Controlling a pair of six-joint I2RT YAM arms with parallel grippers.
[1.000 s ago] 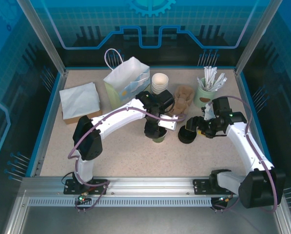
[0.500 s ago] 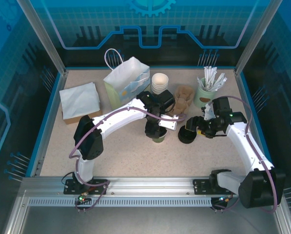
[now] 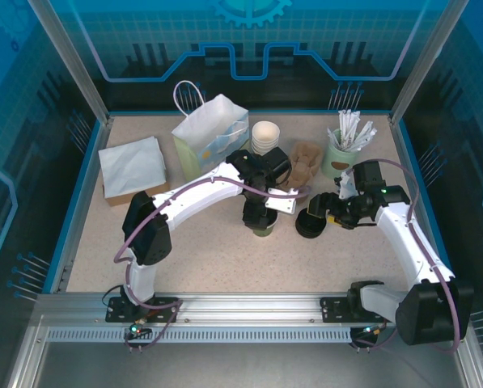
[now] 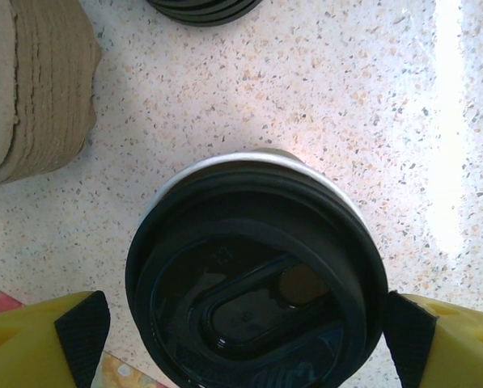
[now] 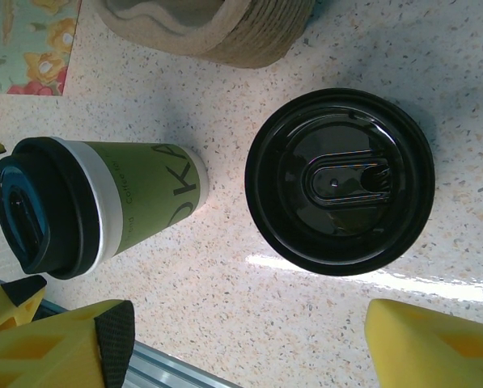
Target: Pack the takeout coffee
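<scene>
The takeout coffee is a green paper cup (image 5: 148,198) with a black lid (image 4: 253,275), standing upright mid-table (image 3: 264,229). My left gripper (image 4: 247,335) hangs straight above it, open, with one finger on each side of the lid and a small gap on the left side. My right gripper (image 5: 257,347) is open and empty, well above the table just right of a stack of black lids (image 5: 338,182). The white paper bag (image 3: 213,133) with handles stands at the back left, its printed side (image 5: 27,36) visible from the right wrist.
A stack of cardboard cup carriers (image 3: 306,162) lies behind the cup, with a stack of paper cups (image 3: 265,137) beside the bag. A green pot of stirrers (image 3: 344,149) stands back right. Napkins (image 3: 133,166) lie far left. The lid stack (image 3: 310,225) sits between the grippers.
My left gripper's jaws have spread slightly wider around the cup lid. The right arm, the cup and the lids have not moved.
</scene>
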